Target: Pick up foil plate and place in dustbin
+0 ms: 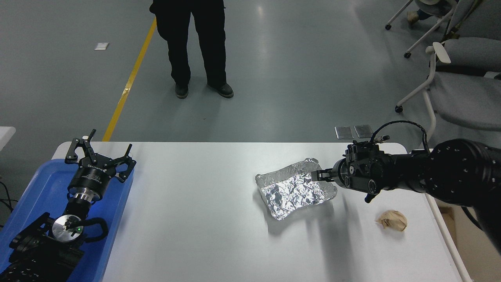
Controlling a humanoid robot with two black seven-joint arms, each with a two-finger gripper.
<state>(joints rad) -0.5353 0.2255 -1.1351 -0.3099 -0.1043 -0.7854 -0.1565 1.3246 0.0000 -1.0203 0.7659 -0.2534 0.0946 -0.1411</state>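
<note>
My right end effector (319,176) sits at the foil plate (295,190)'s right rim mid-counter (195,219) — whether it's clenched, I can't tell. Thin foil could crumple or slip out — and no dustbin shows.

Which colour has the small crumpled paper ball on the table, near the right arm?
Light brown; the small crumpled paper ball shows best in the head view, the only view.

A blue tray (27,203) lies at lower left on the white table (195,235). A brown paper ball (392,220) sits lower right. A person (197,43) stands top centre; grey chair (465,94) upper right.
</note>
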